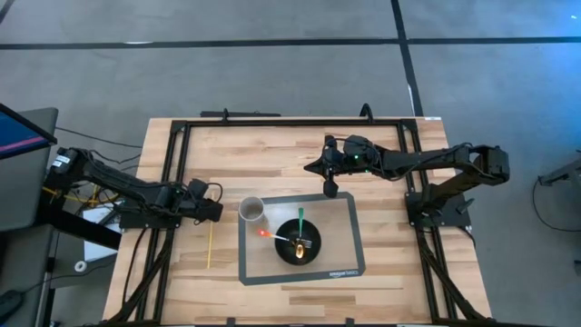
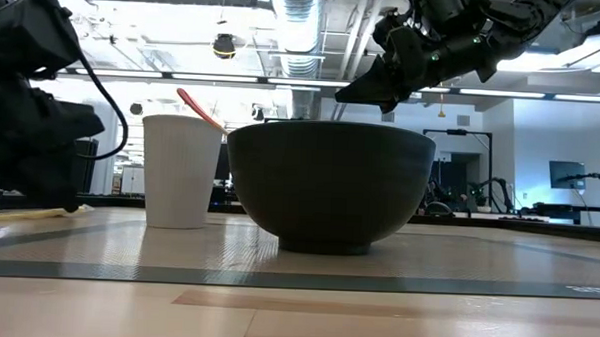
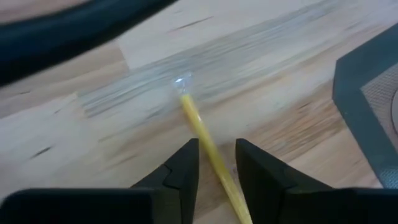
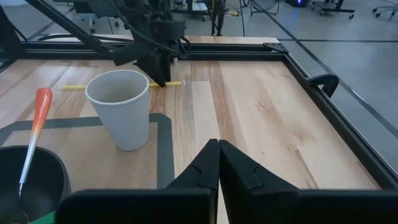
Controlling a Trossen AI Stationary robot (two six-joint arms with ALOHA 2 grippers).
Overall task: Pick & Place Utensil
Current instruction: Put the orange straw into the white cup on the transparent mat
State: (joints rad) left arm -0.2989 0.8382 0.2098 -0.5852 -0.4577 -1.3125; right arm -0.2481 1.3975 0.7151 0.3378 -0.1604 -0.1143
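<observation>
A thin yellow utensil (image 1: 209, 247) lies flat on the bare wood, left of the grey mat (image 1: 349, 238). My left gripper (image 1: 214, 213) is low over its far end and open. In the left wrist view the yellow utensil (image 3: 200, 127) runs between the two fingers (image 3: 186, 167) with a gap on each side. A white cup (image 1: 251, 210) stands on the mat's far left corner. A black bowl (image 1: 300, 245) on the mat holds a green utensil (image 1: 300, 222) and an orange-tipped one (image 1: 263, 232), which leans on its rim. My right gripper (image 1: 331, 191) is shut, raised over the bare wood beyond the mat's far edge.
A black metal frame (image 1: 172, 145) borders the table on its left, far and right sides. The white cup (image 4: 121, 115) stands close to the right of my left gripper (image 4: 158, 62). Bare wood (image 4: 267, 118) lies beyond the mat toward the far right corner.
</observation>
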